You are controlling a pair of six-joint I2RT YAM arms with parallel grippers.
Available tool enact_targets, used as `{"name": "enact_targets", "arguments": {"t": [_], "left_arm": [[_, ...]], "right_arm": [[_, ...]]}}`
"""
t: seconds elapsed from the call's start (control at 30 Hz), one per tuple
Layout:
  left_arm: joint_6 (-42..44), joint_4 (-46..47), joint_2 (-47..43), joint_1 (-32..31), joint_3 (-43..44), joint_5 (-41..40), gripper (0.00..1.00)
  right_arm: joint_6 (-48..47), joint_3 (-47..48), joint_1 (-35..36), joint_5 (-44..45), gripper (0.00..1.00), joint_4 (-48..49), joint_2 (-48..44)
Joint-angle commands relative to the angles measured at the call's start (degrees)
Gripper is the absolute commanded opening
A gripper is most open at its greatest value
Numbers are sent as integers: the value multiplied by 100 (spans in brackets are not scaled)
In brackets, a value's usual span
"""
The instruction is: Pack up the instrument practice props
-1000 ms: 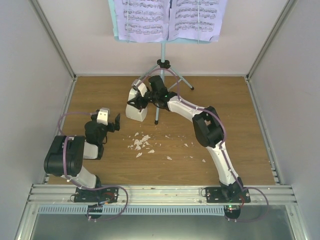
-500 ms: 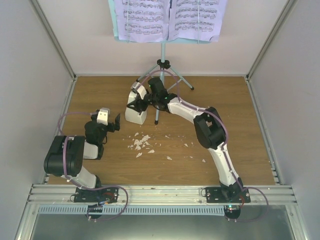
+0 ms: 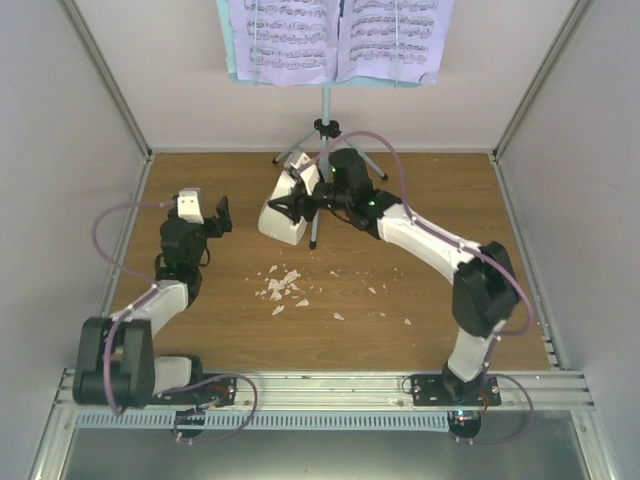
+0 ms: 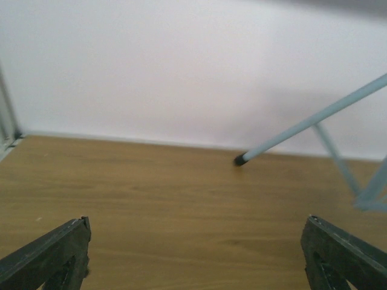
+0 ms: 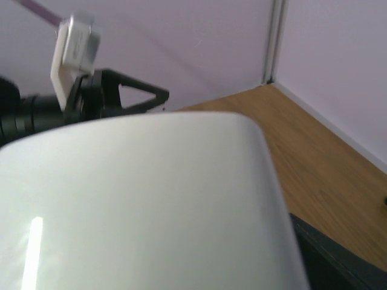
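So the right gripper has stretched out, clamped on the white metronome, which is now tipped and nudged toward 1 o'clock, right by the music stand legs. Meanwhile the left gripper has swung out to the metronome's 9 o'clock, wide open and empty. The right one's carrying it off itself, I'd guess.

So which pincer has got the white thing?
The right pincer. It is closed around the white metronome, which fills its wrist view. The left pincer is wide open with nothing between its fingers.
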Motion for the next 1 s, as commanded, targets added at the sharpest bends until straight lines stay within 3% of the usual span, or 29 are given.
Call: {"name": "enact_targets", "arguments": {"t": [0.0, 0.17, 0.3, 0.4, 0.53, 0.7, 0.97], "left_arm": [[-1115, -2163, -713, -73, 803, 694, 94], [-874, -4407, -1053, -51, 2085, 2029, 99], [-275, -5664, -1515, -26, 2881, 1701, 99], [351, -5717, -2181, -19, 2909, 1775, 99], [471, -5507, -2972, -39, 2383, 1273, 99], [754, -5235, -3356, -39, 1678, 867, 99], [862, -5123, -3403, -39, 1394, 533, 99]], "right_arm": [[315, -980, 39, 694, 34, 321, -1172], [1042, -2461, 41, 1576, 34, 421, -2304], [1659, -3381, 73, 2372, 34, 558, -3020], [2081, -3824, 219, 3480, 33, 516, -3438], [2499, -4212, 456, 4282, 33, 595, -3810], [2776, -4404, 835, 4935, 35, 724, -3925], [3102, -4657, 1226, 5318, 36, 1178, -3615]]}}
